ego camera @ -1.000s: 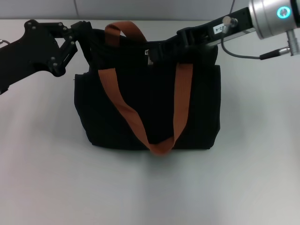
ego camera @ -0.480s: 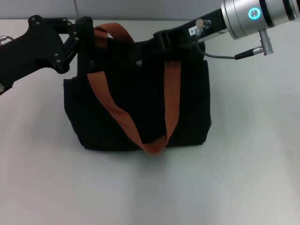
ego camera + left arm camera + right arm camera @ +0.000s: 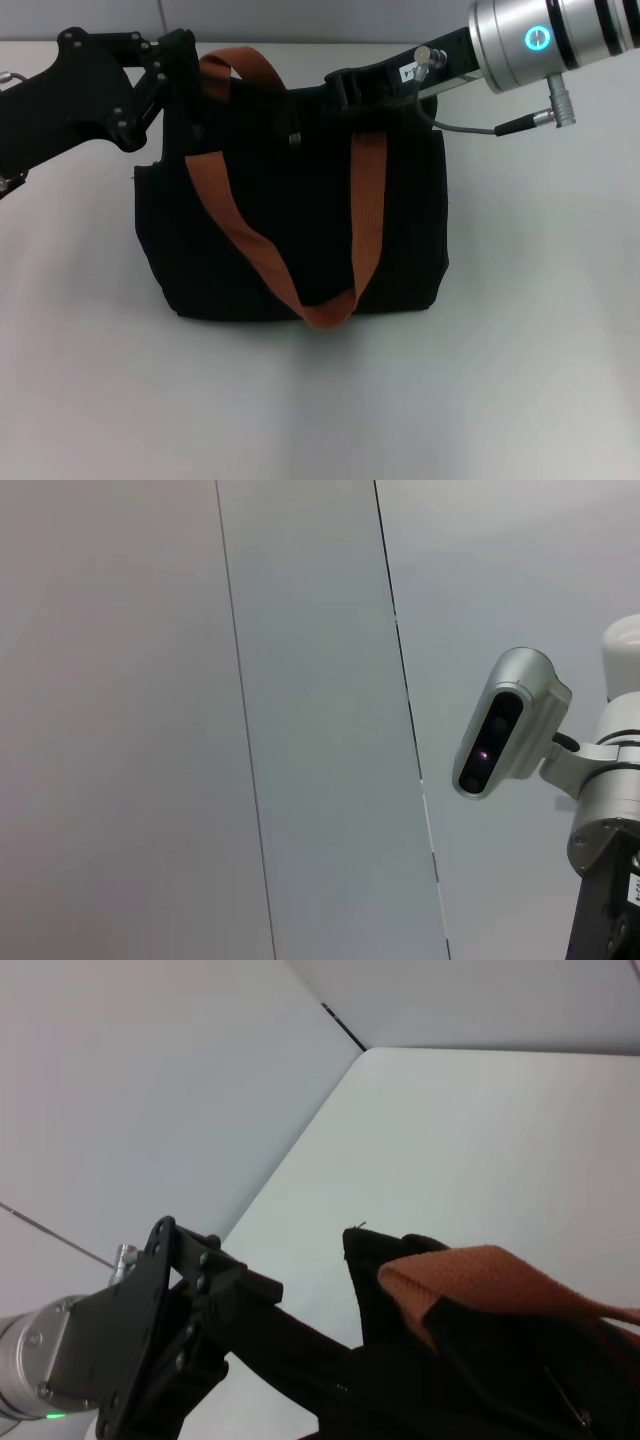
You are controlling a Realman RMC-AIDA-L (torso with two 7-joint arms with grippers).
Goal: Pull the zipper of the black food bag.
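Right gripper [image 3: 335, 92], black and blocky on a silver arm with a glowing teal ring, reaching in over the top edge of the large boxy black fabric food bag [image 3: 250, 240], just right of the middle of its opening; fingers lost against the black fabric, so open or closed cannot be told. Small silver metal zipper pull [image 3: 296, 138] glinting just left of that gripper, on the bag's top edge between the two strap ends. Left gripper [image 3: 172, 62], black with visible linkage and screws, pressed against the bag's upper left corner, beside the raised rust-orange webbing handle [image 3: 240, 66]; its fingers also merging with the bag, state not readable. Same left gripper [image 3: 215, 1290] seen from the right wrist camera, reaching into the dark fabric at the bag's corner, with the orange handle [image 3: 480, 1280] folded over the top of the bag [image 3: 390, 1260] next to it. Second rust-orange strap [image 3: 366, 200] hanging down the bag's front face, its two runs meeting in a loop at the bag's bottom edge. Bag upright on a plain white tabletop [image 3: 320, 400]. Left wrist camera aimed away from the bag, at pale grey wall panels [image 3: 300, 730] and a silver camera housing [image 3: 505, 725] on a white bracket.
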